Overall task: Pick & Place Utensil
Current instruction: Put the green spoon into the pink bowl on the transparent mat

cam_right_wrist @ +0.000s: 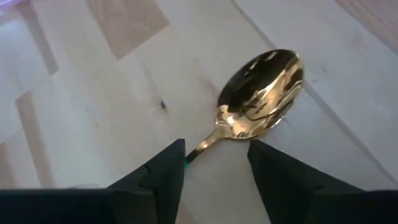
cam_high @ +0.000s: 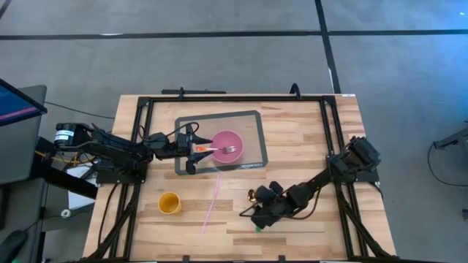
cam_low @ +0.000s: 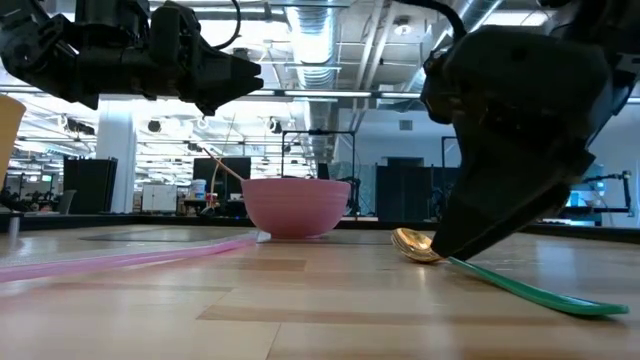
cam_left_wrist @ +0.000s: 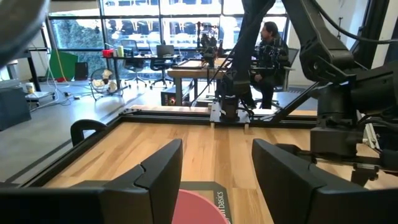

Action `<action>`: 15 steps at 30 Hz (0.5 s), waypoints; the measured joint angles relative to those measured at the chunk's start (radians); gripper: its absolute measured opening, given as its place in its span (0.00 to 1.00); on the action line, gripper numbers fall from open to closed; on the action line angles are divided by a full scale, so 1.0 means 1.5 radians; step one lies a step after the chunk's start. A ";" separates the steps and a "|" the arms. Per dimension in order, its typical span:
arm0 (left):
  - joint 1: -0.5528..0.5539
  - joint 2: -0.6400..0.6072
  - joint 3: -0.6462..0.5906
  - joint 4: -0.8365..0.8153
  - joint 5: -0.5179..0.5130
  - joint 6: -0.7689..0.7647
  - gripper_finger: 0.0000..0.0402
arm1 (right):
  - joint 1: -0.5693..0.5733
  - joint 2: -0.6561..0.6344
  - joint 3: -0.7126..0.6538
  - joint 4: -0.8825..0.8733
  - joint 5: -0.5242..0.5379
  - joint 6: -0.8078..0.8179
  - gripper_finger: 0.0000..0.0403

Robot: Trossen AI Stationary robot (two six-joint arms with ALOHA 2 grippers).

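From above, the wooden counter (cam_high: 307, 139) carries a grey mat (cam_high: 252, 131) toward its far edge, and a pink bowl (cam_high: 227, 146) sits on the mat with a fork (cam_high: 223, 150) lying in it. The left gripper (cam_high: 191, 148) hangs over the mat just beside the bowl, on the side toward the counter's left edge. A yellow cup (cam_high: 170, 203) stands near the near-left corner, and a pink straw (cam_high: 213, 203) lies slanted between the cup and the right gripper (cam_high: 257, 212). That gripper is low over the near middle of the counter, where a spoon (cam_high: 251, 196) with a gold bowl and green handle lies.

At counter height, the spoon (cam_low: 418, 245) rests flat on the wood, its green handle (cam_low: 530, 290) running out under the right gripper (cam_low: 455, 250), which comes down right at the spoon's neck. The pink bowl (cam_low: 296, 207) stands behind, the straw (cam_low: 120, 258) flat beside it.

The left wrist camera shows its fingers (cam_left_wrist: 155, 177) spread apart and grasping nothing, the bowl's pink rim (cam_left_wrist: 196, 208) between them.

The right wrist camera shows the spoon (cam_right_wrist: 264, 93) on the wood, its thin neck passing between the parted fingers (cam_right_wrist: 165, 165), which are released and not clenched on it.
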 joint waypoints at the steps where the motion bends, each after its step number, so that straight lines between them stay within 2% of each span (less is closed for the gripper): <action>1: 0.000 0.000 0.000 0.000 0.000 0.000 0.49 | -0.003 0.000 0.003 -0.010 -0.002 0.001 0.42; 9: 0.000 0.000 0.000 0.000 0.000 0.000 0.49 | -0.020 0.026 0.010 -0.049 -0.024 0.009 0.33; 15: 0.000 0.000 0.000 0.000 0.000 0.001 0.49 | -0.038 0.004 0.007 -0.068 -0.032 -0.066 0.17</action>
